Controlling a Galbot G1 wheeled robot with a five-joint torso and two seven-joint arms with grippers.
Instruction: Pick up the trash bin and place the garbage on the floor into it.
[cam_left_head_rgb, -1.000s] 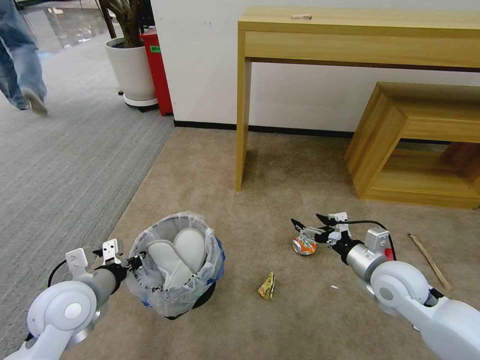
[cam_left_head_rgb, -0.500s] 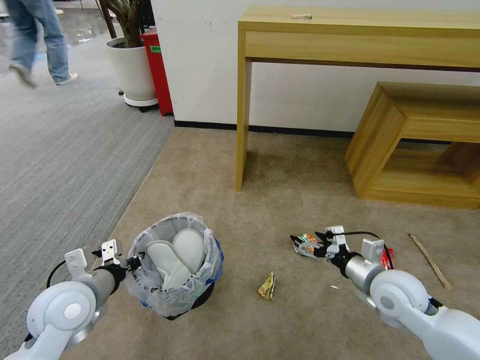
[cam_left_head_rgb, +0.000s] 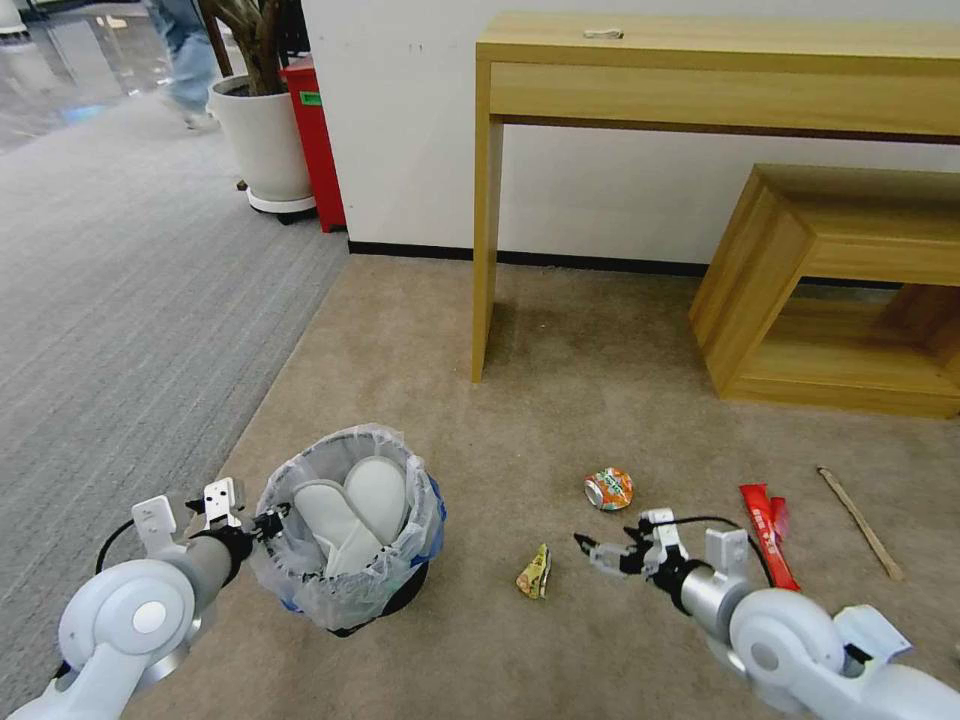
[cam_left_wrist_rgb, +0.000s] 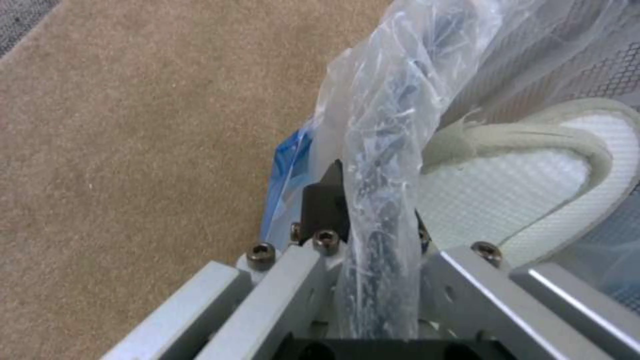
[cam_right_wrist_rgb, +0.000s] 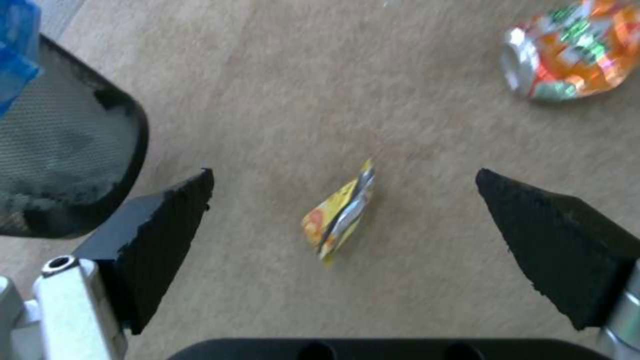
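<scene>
Where the beige carpet floor (cam_left_head_rgb: 560, 400) meets a grey striped carpet (cam_left_head_rgb: 120, 300) on our left, we log the room: a white wall (cam_left_head_rgb: 600, 200) with dark skirting, a tall light-wood bench (cam_left_head_rgb: 720, 70) with a small pale scrap on top, a low wooden shelf unit (cam_left_head_rgb: 830, 290) beside it, and a white planter (cam_left_head_rgb: 262, 140) next to a red box (cam_left_head_rgb: 315, 140). On the beige floor we list: the trash bin (cam_left_head_rgb: 350, 530), black, lined with a crinkly bag, two white slippers (cam_left_head_rgb: 355, 510) standing inside; a yellow wrapper (cam_left_head_rgb: 535, 572) just right of the bin; a crushed can (cam_left_head_rgb: 609, 488) farther out; a red wrapper (cam_left_head_rgb: 768, 530) and a wooden stick (cam_left_head_rgb: 860, 522) to the right. Our left tool (cam_left_head_rgb: 268, 522) is clenched on the bin's rim at its left side. Our right tool (cam_left_head_rgb: 600, 552) hangs low between yellow wrapper and red wrapper, released and holding nothing. The left wrist view adds what the head view cannot resolve: bag plastic (cam_left_wrist_rgb: 380, 165) bunched over the rim between the fingers (cam_left_wrist_rgb: 323, 205), and the slipper's waffle lining (cam_left_wrist_rgb: 507, 190) close behind. The right wrist view adds the black mesh wall of the bin (cam_right_wrist_rgb: 60, 165) at its edge, the yellow wrapper (cam_right_wrist_rgb: 340, 215) centred between the spread pads (cam_right_wrist_rgb: 167, 220), untouched, and the can (cam_right_wrist_rgb: 573, 50) beyond.
</scene>
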